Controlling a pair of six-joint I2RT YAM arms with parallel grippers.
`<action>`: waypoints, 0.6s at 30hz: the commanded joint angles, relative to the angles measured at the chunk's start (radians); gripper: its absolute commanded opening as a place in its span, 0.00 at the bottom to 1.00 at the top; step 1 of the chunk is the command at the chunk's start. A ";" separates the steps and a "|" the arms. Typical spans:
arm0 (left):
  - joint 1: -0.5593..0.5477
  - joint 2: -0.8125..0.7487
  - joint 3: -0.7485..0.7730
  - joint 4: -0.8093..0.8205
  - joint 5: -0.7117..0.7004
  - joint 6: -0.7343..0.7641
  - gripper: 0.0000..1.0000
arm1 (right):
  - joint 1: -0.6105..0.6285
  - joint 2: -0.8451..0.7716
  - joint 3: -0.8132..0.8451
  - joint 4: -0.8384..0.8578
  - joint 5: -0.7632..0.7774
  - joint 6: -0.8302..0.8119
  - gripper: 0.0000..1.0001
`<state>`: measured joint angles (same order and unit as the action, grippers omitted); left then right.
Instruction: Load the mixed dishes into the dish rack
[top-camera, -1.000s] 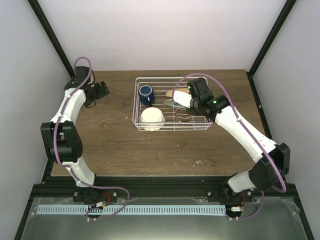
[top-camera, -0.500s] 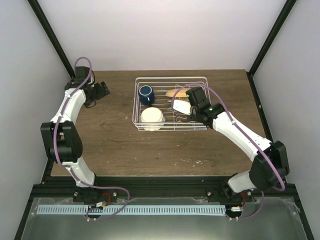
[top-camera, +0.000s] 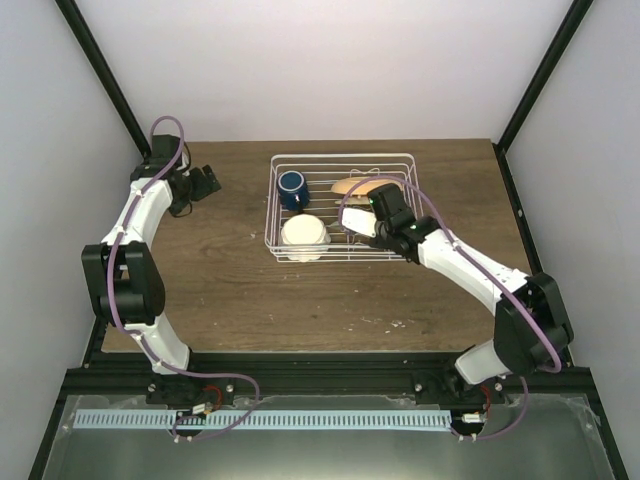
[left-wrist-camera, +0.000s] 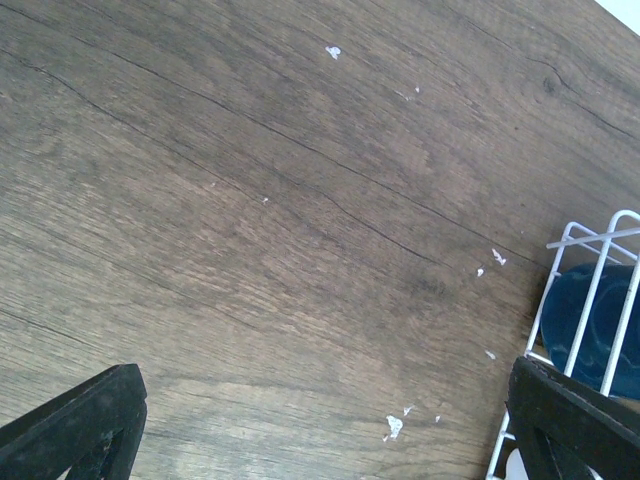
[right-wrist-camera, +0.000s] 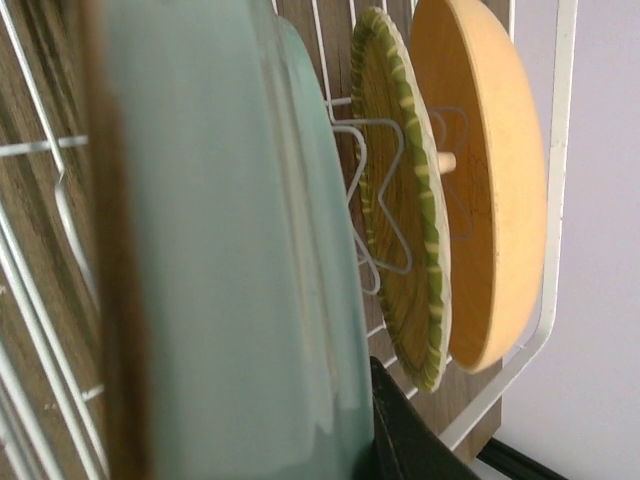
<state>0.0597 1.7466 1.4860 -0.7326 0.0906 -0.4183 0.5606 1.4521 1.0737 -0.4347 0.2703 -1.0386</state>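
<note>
From above, the table (top-camera: 230, 290) carries the dish rack (top-camera: 322, 205) at its far middle. The dark blue mug (top-camera: 291, 187) sits in the rack's far left corner, and the small white scalloped-edge dish (top-camera: 305, 232) lies just in front of it at the near left. The orange-yellow plate (top-camera: 352, 186) stands on edge near the far right. The right arm (top-camera: 470, 265) reaches in from the right, its jaws low inside the rack's right half, between the white dish and the right wall; the wrist hides what they grip. The left arm (top-camera: 140, 220) is folded back at the table's far left corner, well apart from the rack.

At the left wrist, the jaws stand spread wide over bare wood, one dark fingertip (left-wrist-camera: 90, 425) at each lower corner, nothing between them. A corner of the rack with the mug behind its wires shows at the right edge.

At the right wrist, the jaws are pinched on the mint-green plate (right-wrist-camera: 230, 250), which stands upright among the tines and fills the left of the view. Beyond it a green-rimmed plate (right-wrist-camera: 400, 250) stands in a slot. The orange-yellow plate stands just behind that one, near the rack's end wire.
</note>
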 joint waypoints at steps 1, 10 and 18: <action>-0.004 -0.002 -0.010 0.022 0.013 -0.002 1.00 | 0.007 0.000 -0.018 0.180 0.007 -0.010 0.01; -0.004 0.023 0.004 0.032 0.038 -0.005 1.00 | 0.007 0.042 -0.035 0.211 0.008 0.005 0.12; -0.004 0.045 0.026 0.034 0.049 -0.002 1.00 | 0.011 0.002 0.024 0.106 -0.035 0.058 0.44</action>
<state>0.0589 1.7725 1.4849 -0.7181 0.1223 -0.4187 0.5613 1.4815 1.0317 -0.3233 0.2646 -1.0218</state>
